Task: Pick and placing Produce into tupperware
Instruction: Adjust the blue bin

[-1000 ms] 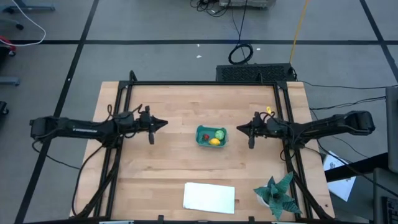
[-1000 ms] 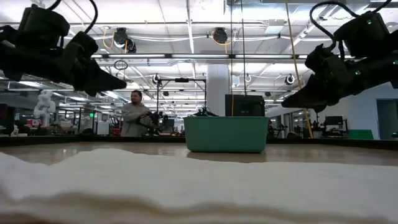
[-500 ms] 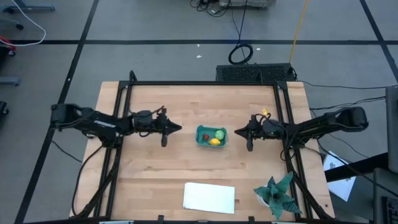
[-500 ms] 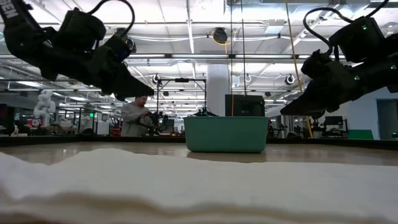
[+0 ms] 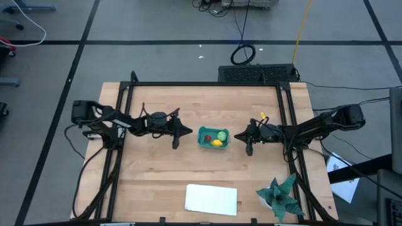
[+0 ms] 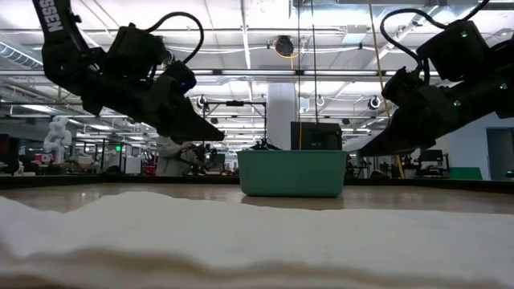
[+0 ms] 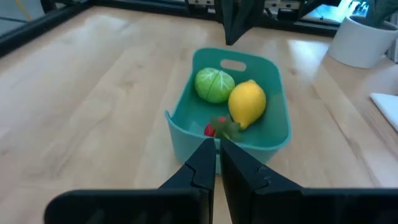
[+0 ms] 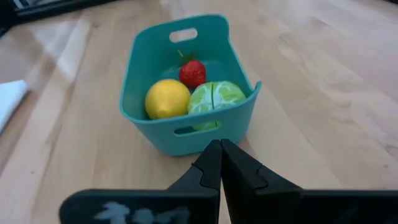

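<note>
presently i log both tools empty with fingers pressed together: left gripper (image 7: 217, 163) just beside one short end of the tupperware (image 5: 214, 137), right gripper (image 8: 220, 163) just beside the other. the tub sits mid-table; inside lie the lemon (image 8: 166, 98), the green ball (image 8: 214, 96) and the red piece (image 8: 193, 73). i judge the tub light, thin-walled and liable to slide; its end handle slots offer the best hold. the pieces look small, smooth and prone to roll.

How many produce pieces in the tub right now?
3, all inside the teal tub: lemon, green ball beside it, red strawberry beside them. None visible on the table; nothing appears hidden.
</note>
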